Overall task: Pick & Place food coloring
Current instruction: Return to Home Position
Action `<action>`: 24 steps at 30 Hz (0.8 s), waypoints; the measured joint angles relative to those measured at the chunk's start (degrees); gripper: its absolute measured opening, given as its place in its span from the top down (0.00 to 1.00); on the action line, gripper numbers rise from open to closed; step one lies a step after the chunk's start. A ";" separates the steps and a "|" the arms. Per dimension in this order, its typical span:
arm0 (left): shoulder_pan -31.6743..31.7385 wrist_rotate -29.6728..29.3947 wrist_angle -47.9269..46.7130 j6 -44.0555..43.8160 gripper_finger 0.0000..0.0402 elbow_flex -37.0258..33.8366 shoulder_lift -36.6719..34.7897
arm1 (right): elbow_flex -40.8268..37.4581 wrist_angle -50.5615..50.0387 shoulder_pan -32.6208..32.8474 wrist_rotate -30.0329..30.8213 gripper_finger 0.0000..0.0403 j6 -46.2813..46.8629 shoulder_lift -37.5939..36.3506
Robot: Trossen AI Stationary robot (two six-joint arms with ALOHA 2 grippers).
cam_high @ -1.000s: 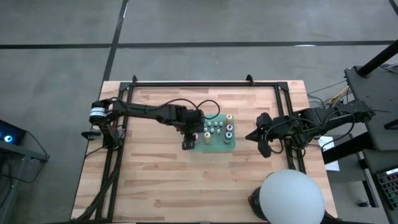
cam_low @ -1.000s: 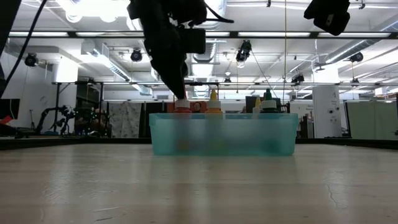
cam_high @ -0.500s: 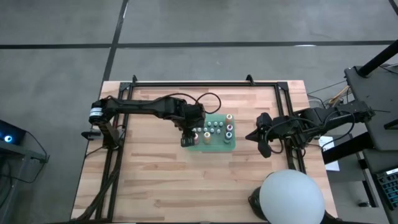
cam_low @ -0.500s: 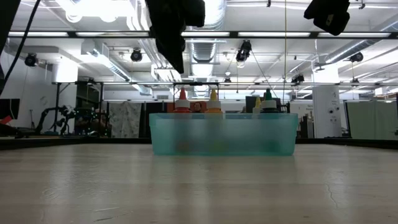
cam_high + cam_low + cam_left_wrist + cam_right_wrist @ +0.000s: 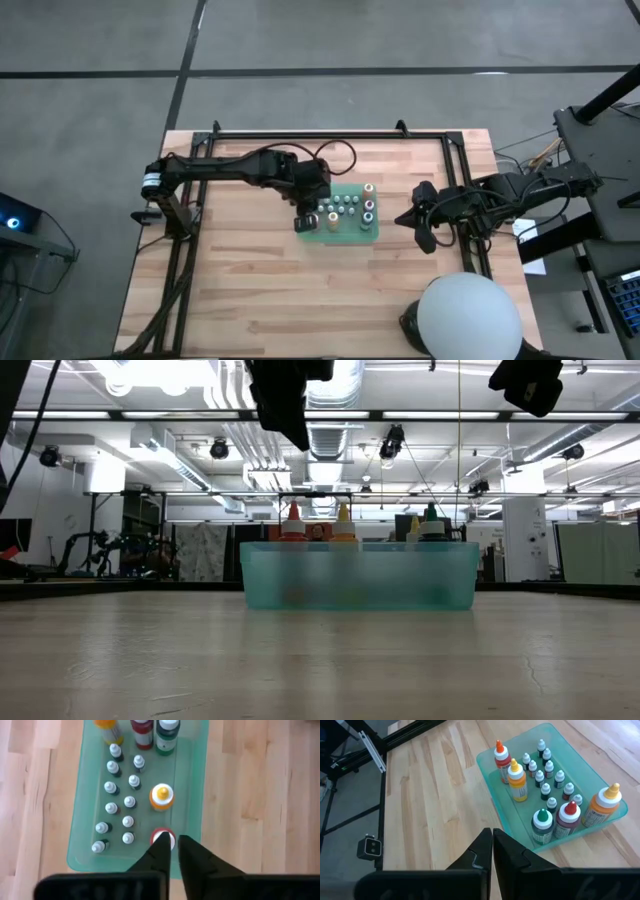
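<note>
Rising over the last second, the left gripper (image 5: 298,435) is now hanging well above the container (image 5: 455,575), where earlier its tips were down at the red bottle (image 5: 292,526).

I am looking down on the desk (image 5: 250,290). The container is lying mid-desk with its long side running left to right. The left arm (image 5: 230,166) is reaching from the left edge over the container's left end. The right arm is waiting at the right edge, with the right gripper (image 5: 492,837) pressed together and well apart from the container.

Through the left wrist view I am seeing the left gripper's fingers sitting nearly pressed together, only a thin slit between them, pinching nothing.

All the food coloring (image 5: 345,207) I can see is standing upright inside the container: big bottles at both ends, and small bottles (image 5: 120,805) in two rows between them. The red bottle is sitting straight below the left gripper, at the end nearest that arm, with a yellow bottle (image 5: 161,797) just beyond it.

Since the necks are pointing straight up at the gripper, I am judging that the retreat wants height first. Only after that would I swing back toward the left edge, so nothing is clipping the red cap. The left arm is by far the nearer one.
</note>
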 joint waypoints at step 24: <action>-0.43 0.26 11.63 -4.02 0.99 2.07 -1.39 | 0.00 3.76 0.00 6.71 0.98 -6.10 0.00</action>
